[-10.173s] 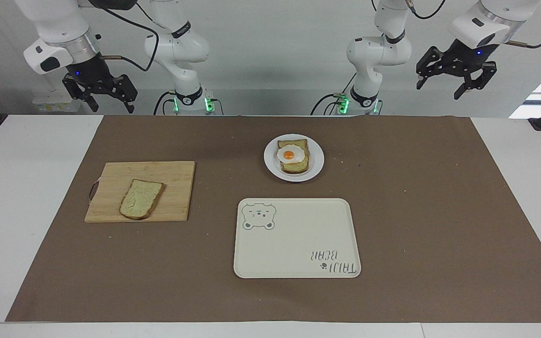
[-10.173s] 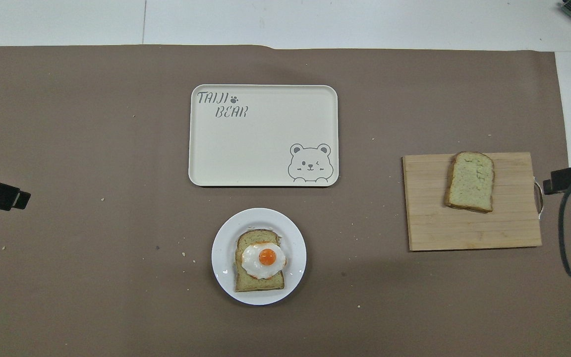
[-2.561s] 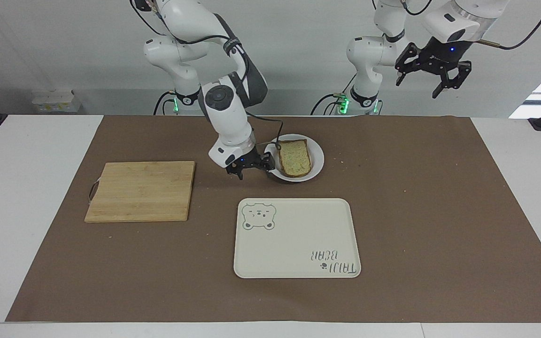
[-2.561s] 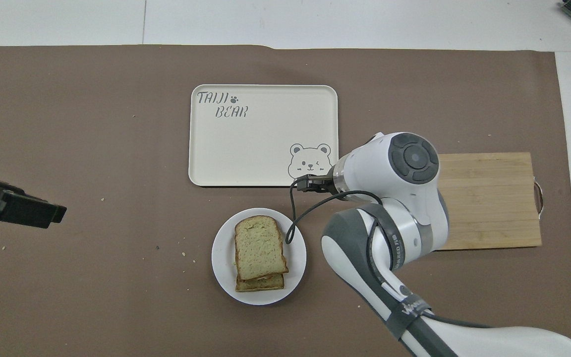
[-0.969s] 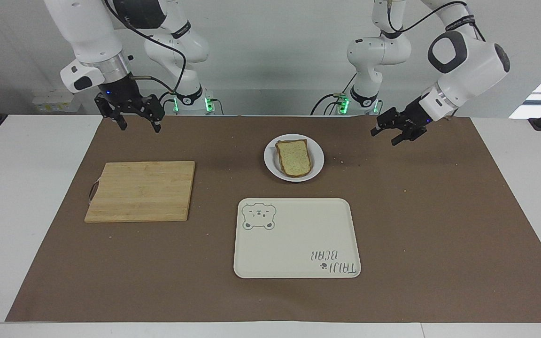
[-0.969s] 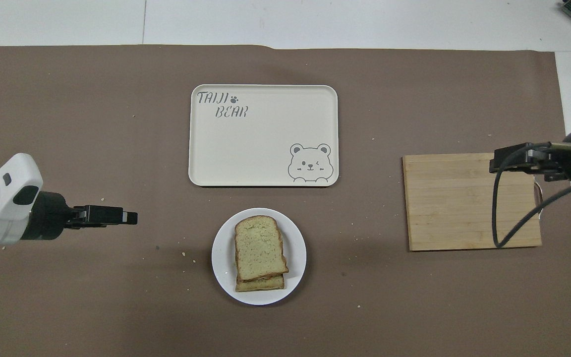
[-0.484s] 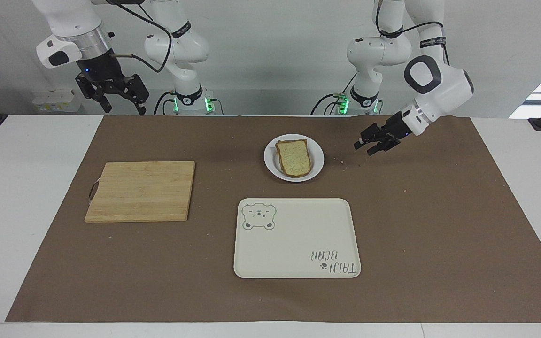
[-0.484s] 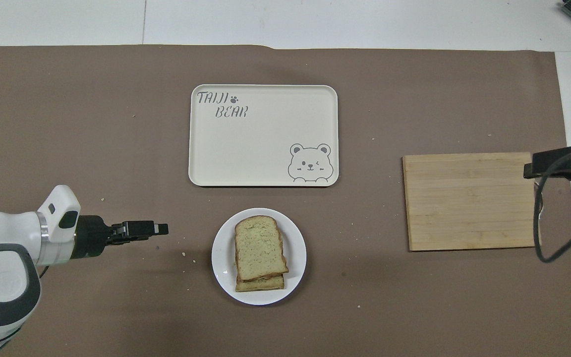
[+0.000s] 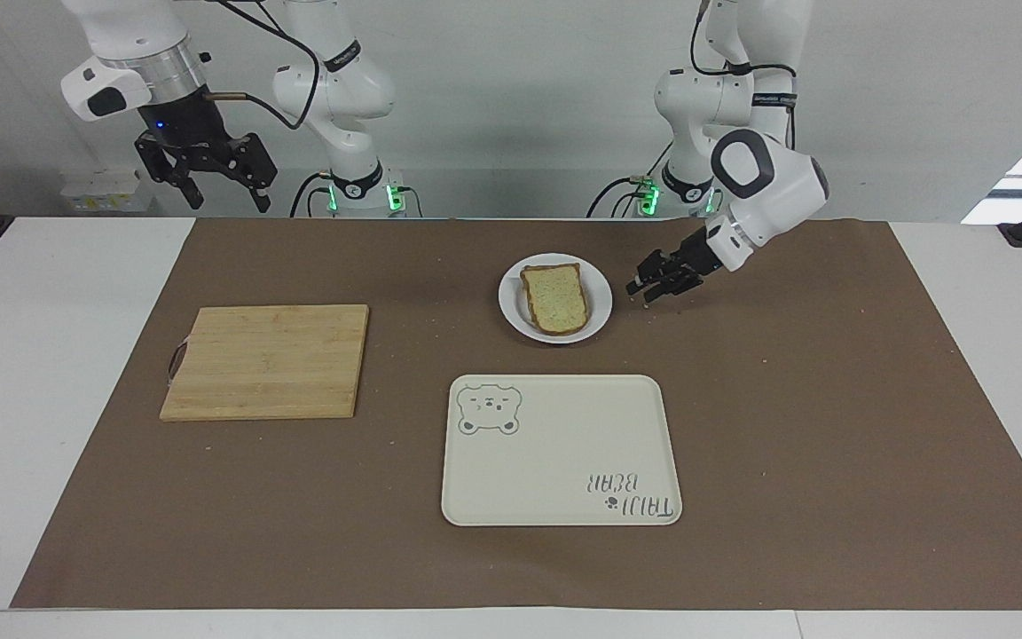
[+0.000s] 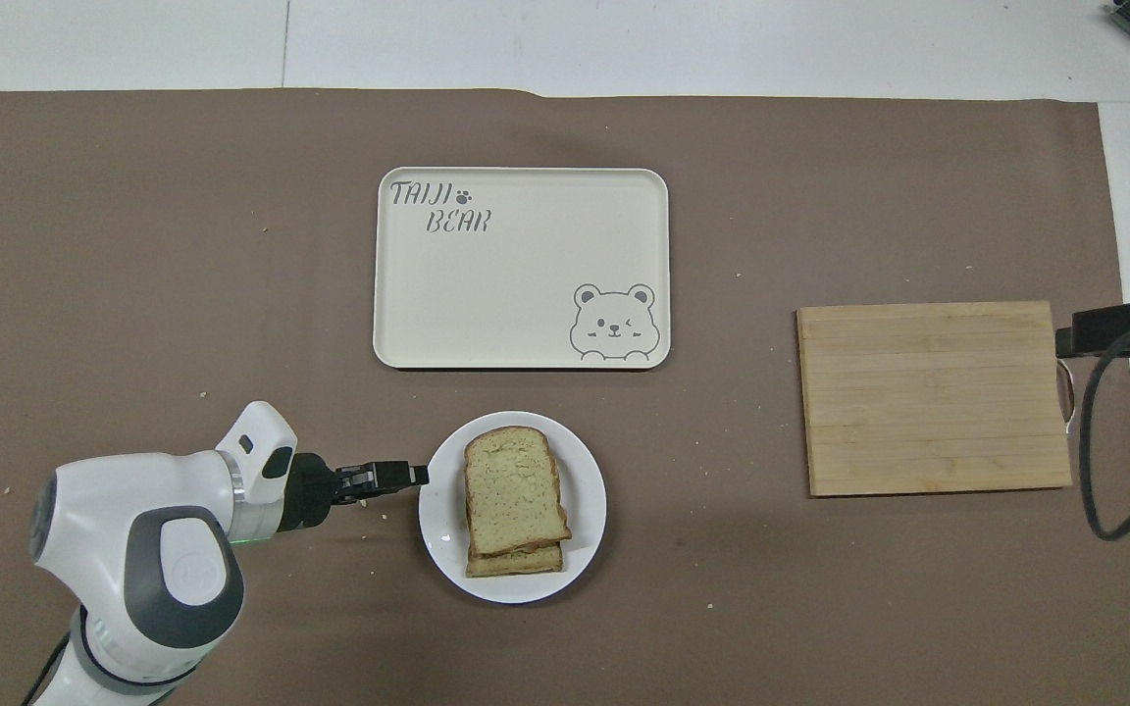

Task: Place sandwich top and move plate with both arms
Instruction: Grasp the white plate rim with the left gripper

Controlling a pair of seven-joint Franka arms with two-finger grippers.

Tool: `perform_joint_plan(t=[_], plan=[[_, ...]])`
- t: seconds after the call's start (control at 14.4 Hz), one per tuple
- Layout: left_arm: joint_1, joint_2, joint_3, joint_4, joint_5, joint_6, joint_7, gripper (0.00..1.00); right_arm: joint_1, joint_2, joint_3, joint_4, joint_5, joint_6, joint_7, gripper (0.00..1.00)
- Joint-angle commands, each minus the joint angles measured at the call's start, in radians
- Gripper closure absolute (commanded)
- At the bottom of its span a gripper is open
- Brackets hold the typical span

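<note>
**A:** What's hard to read here?

**B:** The left gripper (image 9: 637, 288), low beside the plate (image 9: 601, 306) on the left arm's side. From this angle I can't tell whether its fingers are spread or pinched, nor whether it touches the rim.

**A:** And the right gripper (image 9: 209, 169)?

**B:** Raised, waiting above the table's right side, fingers spread wide, holding nothing. The overhead view cuts most of it off.

**A:** The sandwich top (image 10: 512, 489)?

**B:** Pale, speckled, brown-crusted, lying flat on the lower slice (image 10: 516, 561), slightly askew. The plate sits between the robots and the bear tray (image 9: 564, 453); the cutting board (image 9: 267, 359) lies bare.
</note>
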State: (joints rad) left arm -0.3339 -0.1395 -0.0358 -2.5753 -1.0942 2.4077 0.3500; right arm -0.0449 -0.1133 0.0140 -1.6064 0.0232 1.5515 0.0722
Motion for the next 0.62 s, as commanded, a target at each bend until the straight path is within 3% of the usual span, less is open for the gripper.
perform_joint_plan(t=[0.0, 0.14, 0.42, 0.55], plan=[[-0.030, 0.015, 0.014, -0.029, -0.030, 0.034, 0.032, 0.42, -0.006, -0.013, 0.003, -0.004, -0.017, 0.001, -0.028, 0.00], [-0.031, 0.015, 0.013, -0.039, -0.049, 0.036, 0.041, 0.46, -0.007, -0.011, 0.001, 0.000, -0.008, -0.005, -0.023, 0.00], [-0.069, 0.001, 0.014, -0.068, -0.073, 0.037, 0.041, 0.74, -0.006, -0.011, 0.008, 0.000, 0.003, -0.005, -0.023, 0.00], [-0.085, -0.003, 0.014, -0.077, -0.073, 0.037, 0.037, 0.78, -0.006, -0.011, 0.004, 0.000, 0.003, -0.005, -0.023, 0.00]])
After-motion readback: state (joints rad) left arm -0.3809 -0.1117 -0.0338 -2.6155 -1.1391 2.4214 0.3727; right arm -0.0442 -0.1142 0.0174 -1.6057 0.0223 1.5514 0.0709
